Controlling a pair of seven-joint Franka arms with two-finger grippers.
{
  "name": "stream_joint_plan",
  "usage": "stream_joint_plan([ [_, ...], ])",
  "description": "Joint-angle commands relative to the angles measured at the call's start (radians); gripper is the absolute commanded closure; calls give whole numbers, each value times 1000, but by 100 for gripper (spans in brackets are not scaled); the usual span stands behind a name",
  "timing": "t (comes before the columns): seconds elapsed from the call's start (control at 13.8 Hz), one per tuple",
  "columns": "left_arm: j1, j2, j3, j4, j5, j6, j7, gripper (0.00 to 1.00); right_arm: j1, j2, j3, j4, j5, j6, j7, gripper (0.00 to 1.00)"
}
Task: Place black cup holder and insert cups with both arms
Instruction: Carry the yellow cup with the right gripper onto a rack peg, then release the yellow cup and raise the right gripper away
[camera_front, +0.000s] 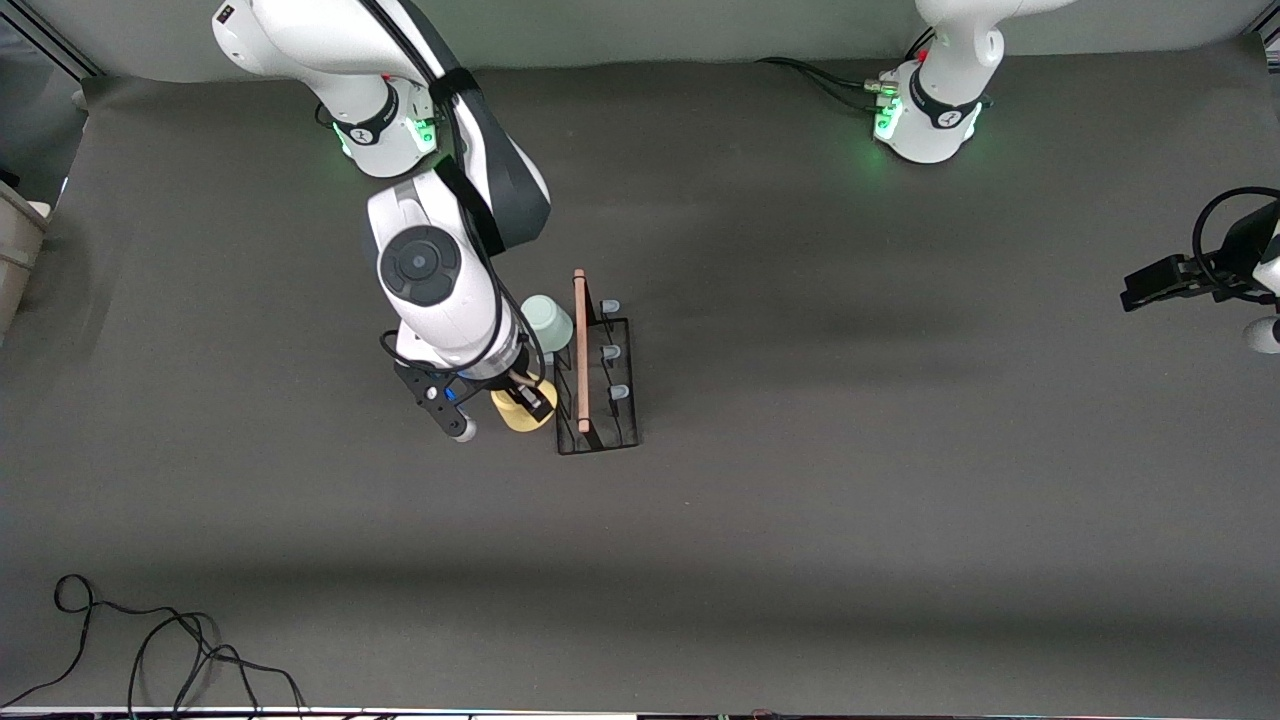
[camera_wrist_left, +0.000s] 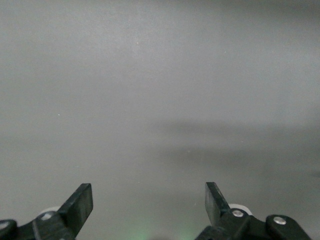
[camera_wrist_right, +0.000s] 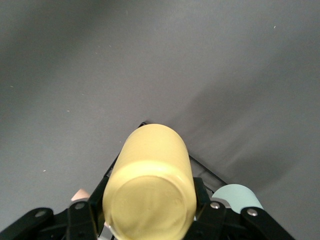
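Currently I log: right gripper (camera_front: 527, 398) clenched on yellow cup (camera_wrist_right: 150, 185) beside rack (camera_front: 598, 372); green cup (camera_front: 546, 322) racked; left gripper (camera_wrist_left: 149, 202) released, waiting apart.

Black cup holder (camera_front: 598, 385) stood upright on the surface, a wire rack with a rectangular base and a light wooden rod (camera_front: 581, 349) along its top. Three pale-tipped pegs (camera_front: 611, 351) on the side toward the left arm's end were bare.

Pale green cup (camera_front: 548, 322) sat on the rack's side toward the right arm's end, at the end farther from the front camera.

Yellow cup (camera_front: 522, 410) was held tilted, its closed base showing in the right wrist view, gripped across its body by the right end effector (camera_wrist_right: 150, 210), beside the rack's end nearer the front camera.
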Motion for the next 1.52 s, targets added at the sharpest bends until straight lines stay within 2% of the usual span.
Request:
stream_joint_plan([
  [0.0,5,-4,-5,-1,3,3,17,0,25,18,-6,-27,30,59,22,100],
  [0.43,21,-2,-5,0,2,12,44,0,31,104,-4,-27,62,141,22,100],
  [0.51,22,-1,-5,0,0,13,44,0,36,109,-6,-23,63,139,23,53],
  [0.58,22,-1,-5,0,0,13,44,0,31,104,-6,-13,65,132,17,1],
  [0.72,25,-1,-3,0,-1,15,44,0,22,80,-16,29,64,65,10,0],
  [1.08,48,-1,-5,-3,-1,7,72,0,8,17,-58,290,45,-311,-30,0],
  [1.23,48,-1,-5,-5,-1,7,71,0,8,-73,-64,293,41,-422,-149,0],
  [1.3,47,-1,-5,-5,-1,7,71,0,10,-116,-90,292,28,-474,-217,0],
  [1.44,47,-1,-5,-3,-1,9,71,0,11,-204,-102,257,-27,-529,-359,0],
])
